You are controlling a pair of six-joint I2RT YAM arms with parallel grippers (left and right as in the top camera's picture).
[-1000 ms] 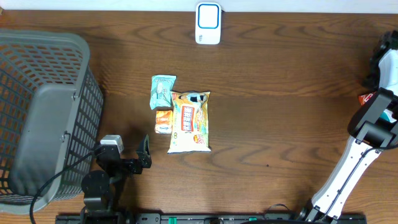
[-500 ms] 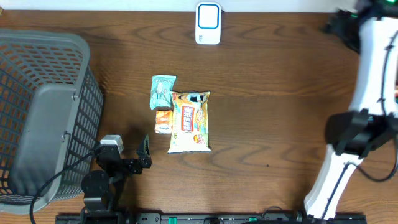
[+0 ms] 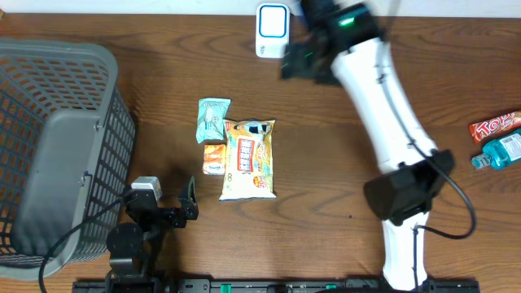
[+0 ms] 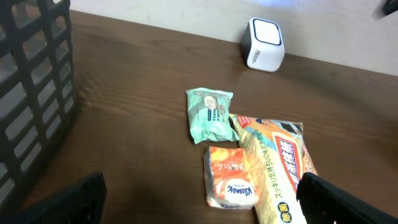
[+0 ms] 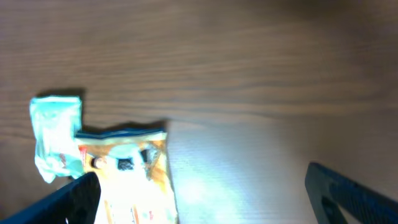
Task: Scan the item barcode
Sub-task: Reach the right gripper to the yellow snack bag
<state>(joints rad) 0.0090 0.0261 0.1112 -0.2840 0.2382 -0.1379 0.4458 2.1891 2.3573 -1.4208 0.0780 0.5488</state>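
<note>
Nearest, at the lower left of the overhead frame, the left gripper (image 3: 189, 203) is sitting low over the wooden table (image 3: 326, 220), its jaws spread wide and gripping nothing. Just left of it, a grey mesh basket (image 3: 118, 122) is filling the left edge.

Next, at centre frame, three packets are lying flat in a cluster:
- a large yellow snack bag (image 3: 248, 160);
- a small orange packet (image 3: 213, 158), touching the bag's left edge;
- a pale green packet (image 3: 212, 120), just above the orange one, its corner meeting the bag's top.

None is being held.

At the right edge, well apart from the cluster, a red candy bar (image 3: 494, 125) and a teal bottle (image 3: 503, 151) are lying side by side.

Farther up, the right gripper (image 3: 303, 61) is showing blurred at upper centre. The right wrist view is showing its fingers (image 5: 68, 199) wide apart and empty above the table.

Farthest, a white-and-blue scanner (image 3: 272, 30) is standing at the top edge, just left of that gripper.
</note>
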